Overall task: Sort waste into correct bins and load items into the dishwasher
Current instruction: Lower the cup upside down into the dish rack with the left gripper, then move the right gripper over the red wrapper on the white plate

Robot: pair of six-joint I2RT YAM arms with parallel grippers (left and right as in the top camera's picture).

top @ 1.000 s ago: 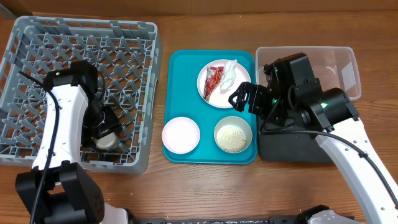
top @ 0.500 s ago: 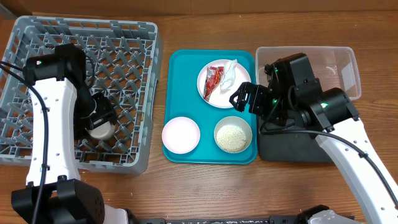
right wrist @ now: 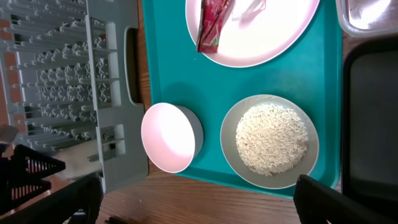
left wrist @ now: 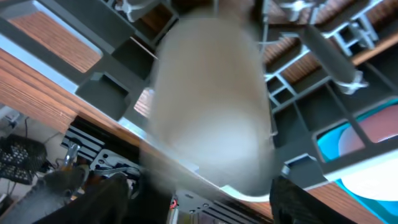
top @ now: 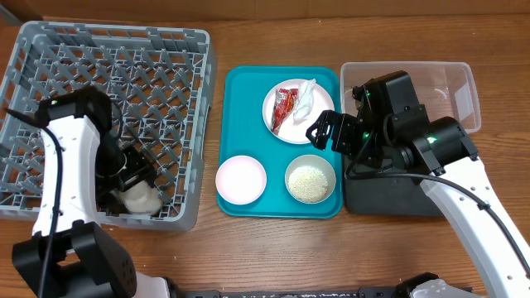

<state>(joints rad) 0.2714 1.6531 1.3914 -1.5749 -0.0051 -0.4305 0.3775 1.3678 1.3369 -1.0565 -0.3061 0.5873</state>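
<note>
Step in hand looks like dishwasher loading. The left fingers [top: 132,175] are down inside the dish rack [top: 108,33], which fills the back-left corner of the worktop [top: 248,248]. The white cup [top: 141,198] sits right at them, in the rack's front row near the front wall. In the left wrist view the cup [left wrist: 211,106] is a blur filling the middle, so I cannot tell whether the fingers are clamped on it or clear of it. The right fingers [top: 320,126] are spread wide and hold nothing. They hover over the right rim of the plate [top: 281,132], on the teal tray [top: 248,91] mid-worktop. The wrapper [top: 283,106] and tissue [top: 305,98] lie on the plate, untouched. The pink bowl [top: 241,179] is empty and the grey-green bowl [top: 288,180] is full of rice [top: 310,182]. Both are on the tray's front half. The clear tub [top: 455,91] is at the right edge towards the back. The black tray [top: 389,194] is in front of it, partly under the right arm. Next, probably: seat the cup in a rack cell, let go, and lift straight up clear of the lattice. The right side then needs to drop onto the wrapper and carry it to a bin. Plate and bowls wait until they are emptied.
</note>
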